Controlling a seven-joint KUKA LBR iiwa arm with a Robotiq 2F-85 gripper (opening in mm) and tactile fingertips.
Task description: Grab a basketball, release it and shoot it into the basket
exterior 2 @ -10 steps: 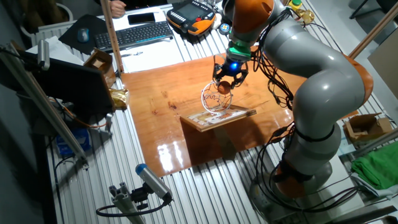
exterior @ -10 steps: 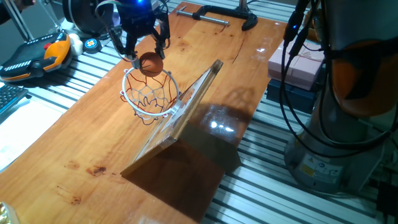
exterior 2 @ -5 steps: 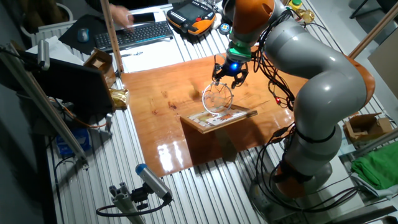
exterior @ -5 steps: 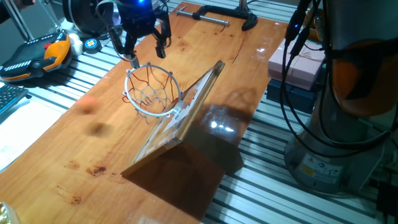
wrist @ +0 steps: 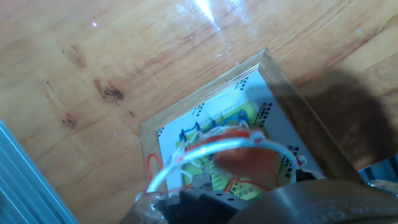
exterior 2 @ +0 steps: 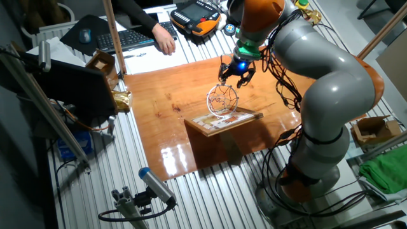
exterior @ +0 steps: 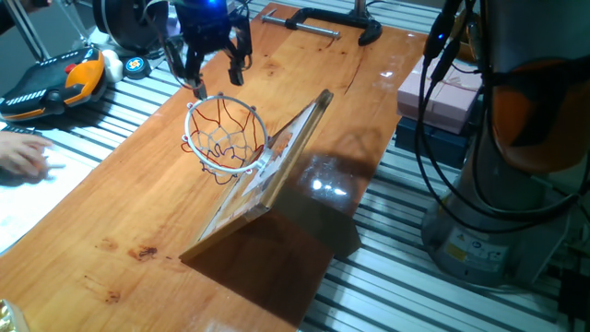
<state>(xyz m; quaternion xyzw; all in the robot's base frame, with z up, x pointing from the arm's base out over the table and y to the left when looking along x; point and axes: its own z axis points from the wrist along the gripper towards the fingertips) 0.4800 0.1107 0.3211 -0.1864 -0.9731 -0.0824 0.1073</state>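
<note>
The basket [exterior: 223, 136] has a white wire rim and a red-and-white net, fixed to a tilted wooden-edged backboard [exterior: 277, 157]. It also shows in the other fixed view [exterior 2: 222, 100] and in the hand view [wrist: 217, 149], seen from above. My gripper [exterior: 215, 78] hangs just above the far side of the rim, open and empty; it also shows in the other fixed view [exterior 2: 234, 75]. The basketball is out of view in every frame; the net looks empty.
A person's hand [exterior: 23, 155] rests at the table's left edge, also in the other fixed view [exterior 2: 166, 44]. An orange-and-black gadget [exterior: 55, 78] lies beyond the left edge. A black clamp [exterior: 313, 20] is at the back, a pink box [exterior: 442, 92] at the right.
One second ago the gripper held the ball over the rim. It opened, the ball went off to the left over the table and out of view. A person's hand has come in.
</note>
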